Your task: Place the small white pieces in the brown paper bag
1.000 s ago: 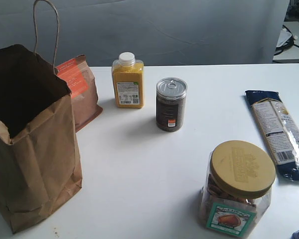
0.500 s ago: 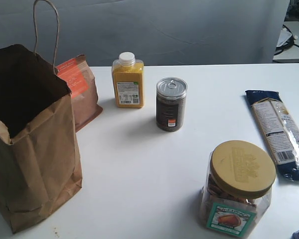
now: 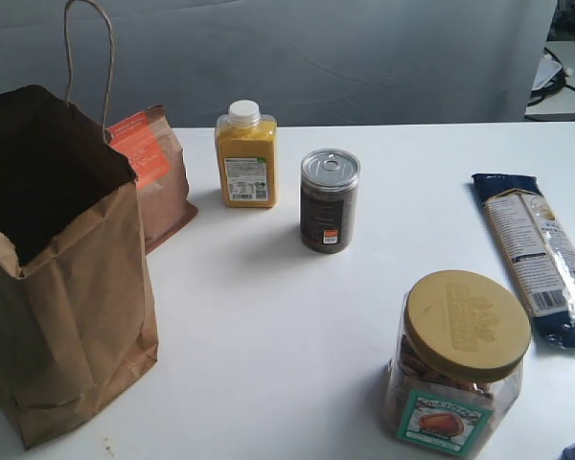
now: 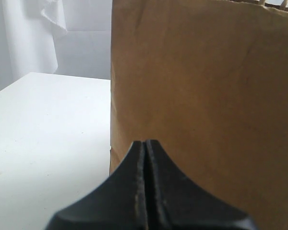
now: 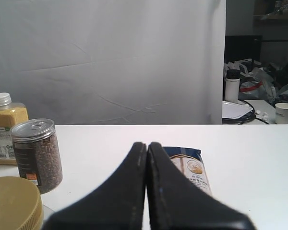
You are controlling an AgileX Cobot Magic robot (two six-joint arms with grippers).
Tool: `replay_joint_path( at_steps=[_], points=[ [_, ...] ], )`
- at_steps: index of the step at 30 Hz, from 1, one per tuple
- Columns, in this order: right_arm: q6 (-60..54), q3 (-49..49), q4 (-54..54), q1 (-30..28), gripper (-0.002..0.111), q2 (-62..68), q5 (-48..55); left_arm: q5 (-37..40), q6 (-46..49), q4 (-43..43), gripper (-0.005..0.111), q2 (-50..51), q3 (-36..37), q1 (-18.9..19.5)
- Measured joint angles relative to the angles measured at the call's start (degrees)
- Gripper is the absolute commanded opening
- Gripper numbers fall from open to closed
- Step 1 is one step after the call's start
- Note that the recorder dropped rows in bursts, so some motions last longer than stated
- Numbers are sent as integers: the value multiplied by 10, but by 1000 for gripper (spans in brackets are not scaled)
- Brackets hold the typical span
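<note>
The tall brown paper bag point(image 3: 67, 316) stands open at the left of the table, its cord handle point(image 3: 86, 57) sticking up. Small white pieces show in the right wrist view, by the cables. Neither gripper appears in the exterior view. In the left wrist view my left gripper point(image 4: 146, 143) is shut on nothing, its tips close to the bag's side wall point(image 4: 206, 96). My right gripper point(image 5: 147, 144) is also shut and holds nothing, high over the white table, pointing between a can and a blue packet.
A brown pouch with an orange label point(image 3: 158, 172) leans behind the bag. A yellow bottle point(image 3: 246, 158) and a dark can point(image 3: 329, 201) stand mid-table. A plastic jar with a tan lid point(image 3: 457, 364) is front right, a blue pasta packet point(image 3: 541, 254) far right.
</note>
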Motion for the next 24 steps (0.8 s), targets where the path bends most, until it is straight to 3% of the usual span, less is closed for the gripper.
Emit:
replay_joint_path(
  at_steps=[24],
  points=[
    [0, 0, 0, -36, 0, 0, 0, 0, 0, 0, 0, 0, 0, 0]
  ],
)
